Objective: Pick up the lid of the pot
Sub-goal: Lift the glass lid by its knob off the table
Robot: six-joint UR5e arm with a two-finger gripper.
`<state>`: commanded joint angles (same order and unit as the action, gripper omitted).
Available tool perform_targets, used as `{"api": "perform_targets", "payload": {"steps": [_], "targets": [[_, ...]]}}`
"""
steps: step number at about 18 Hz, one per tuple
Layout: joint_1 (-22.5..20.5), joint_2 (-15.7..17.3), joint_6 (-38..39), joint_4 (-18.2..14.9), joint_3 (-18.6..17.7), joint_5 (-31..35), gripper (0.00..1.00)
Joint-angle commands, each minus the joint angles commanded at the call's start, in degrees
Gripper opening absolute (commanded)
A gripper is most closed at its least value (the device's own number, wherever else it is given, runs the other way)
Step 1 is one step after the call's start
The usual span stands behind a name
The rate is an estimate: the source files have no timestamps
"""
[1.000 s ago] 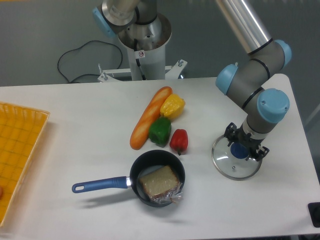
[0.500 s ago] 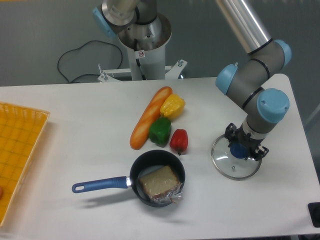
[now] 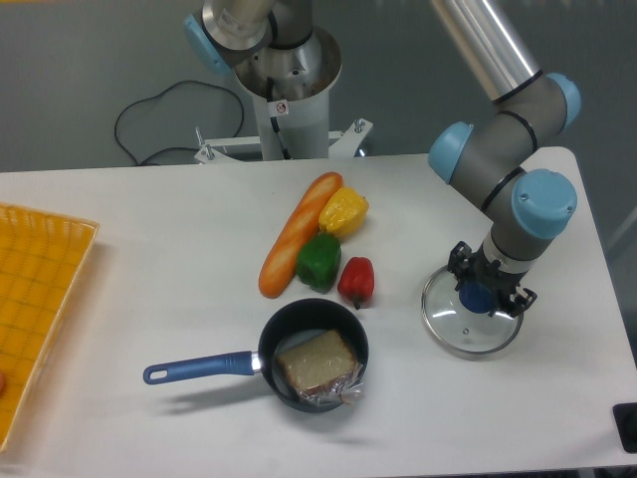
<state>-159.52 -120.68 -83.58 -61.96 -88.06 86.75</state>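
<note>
The glass lid [image 3: 456,333] lies toward 4 o'clock on the counter [image 3: 179,249], with the jaws [image 3: 493,283] at its blue knob [image 3: 476,298]; whether they grip it, I can't tell. Since the earlier frame, the arm [image 3: 485,124] and the lid's 6 o'clock rim have shifted slightly toward 12. The black pan [image 3: 267,351], between 8 and 9 o'clock from the lid, hasn't moved.

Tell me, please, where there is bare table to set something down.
The widest bare patch lies between the yellow bin and the loaf; a smaller one separates the pan from the glass lid. Crowded: the loaf, yellow pepper, green pepper, red pepper, and the lid under the arm.
</note>
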Motion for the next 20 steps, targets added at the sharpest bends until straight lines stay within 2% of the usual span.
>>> {"api": "perform_targets", "payload": {"steps": [7,12,16,20], "targets": [[0.17,4.66,0.0,-5.71,-1.06,0.17,0.37],[0.26,5.54,-0.44,-6.42,-1.06,0.44,0.37],[0.26,6.33,-0.53,-8.79,-0.44,0.44,0.37],[0.26,6.86,-0.53,-9.14,-0.35,0.44,0.37]]}}
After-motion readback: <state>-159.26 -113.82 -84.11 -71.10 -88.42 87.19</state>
